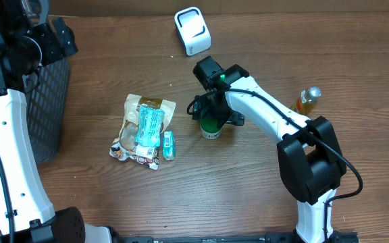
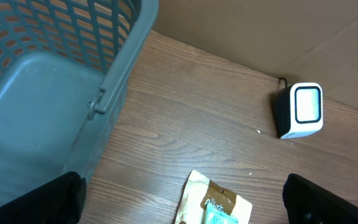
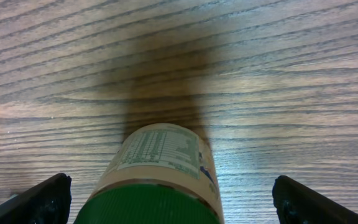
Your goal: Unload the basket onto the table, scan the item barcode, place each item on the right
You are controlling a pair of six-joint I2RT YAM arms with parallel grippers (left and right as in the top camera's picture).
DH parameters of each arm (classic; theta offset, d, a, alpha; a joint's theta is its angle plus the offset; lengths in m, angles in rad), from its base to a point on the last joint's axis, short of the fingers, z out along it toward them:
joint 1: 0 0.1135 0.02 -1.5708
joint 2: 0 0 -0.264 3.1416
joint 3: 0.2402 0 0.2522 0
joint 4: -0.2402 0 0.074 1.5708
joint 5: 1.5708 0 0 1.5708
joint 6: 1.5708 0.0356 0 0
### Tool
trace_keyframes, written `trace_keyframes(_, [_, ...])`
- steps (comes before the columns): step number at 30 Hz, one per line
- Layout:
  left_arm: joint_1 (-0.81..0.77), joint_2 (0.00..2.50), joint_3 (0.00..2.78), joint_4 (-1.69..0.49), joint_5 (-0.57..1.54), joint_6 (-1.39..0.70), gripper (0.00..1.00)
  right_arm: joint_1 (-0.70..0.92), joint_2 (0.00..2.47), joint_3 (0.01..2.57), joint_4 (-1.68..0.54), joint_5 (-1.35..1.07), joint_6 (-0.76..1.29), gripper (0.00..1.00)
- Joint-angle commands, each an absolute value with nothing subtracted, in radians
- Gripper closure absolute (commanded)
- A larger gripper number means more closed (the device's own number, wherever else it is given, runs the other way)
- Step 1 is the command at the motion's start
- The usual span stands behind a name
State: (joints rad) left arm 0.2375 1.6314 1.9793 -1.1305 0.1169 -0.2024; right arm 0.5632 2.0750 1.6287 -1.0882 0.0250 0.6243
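The white scanner (image 1: 192, 30) stands on the far part of the wooden table (image 1: 100, 61), its window facing up and slightly toward the robot. Nearer the robot from the scanner, and a little to its right, a jar (image 1: 211, 126) with a green lid stands upright on the wood. The right gripper (image 1: 213, 116) hangs directly over this jar with its jaws spread wide. In the right wrist view the two dark fingers (image 3: 37, 202) sit out at either edge, the jar between them with bare wood showing on both sides, so nothing is gripped. The jar's printed label faces away from the robot, toward the scanner; the print is too small to read.

Left of the scanner and closer to the robot lies a heap of snack packets (image 1: 142, 127), with a small green packet (image 1: 169, 145) just beside the heap on the jar's side. Far to the scanner's left stands a grey mesh basket (image 1: 49, 101). The left gripper (image 2: 182, 208) hovers above the basket's rim, jaws also spread wide and empty, looking down on the basket, the scanner and the top of one packet. Well to the scanner's right and nearer the robot, a bottle (image 1: 307, 100) of amber liquid stands beside the right arm
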Motion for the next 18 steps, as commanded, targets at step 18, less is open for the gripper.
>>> trace_keyframes(18, [0.235,1.634,2.005,-1.129,0.123,-0.187,0.00,0.615,2.078,1.563,-1.065,0.003,0.624,0.05])
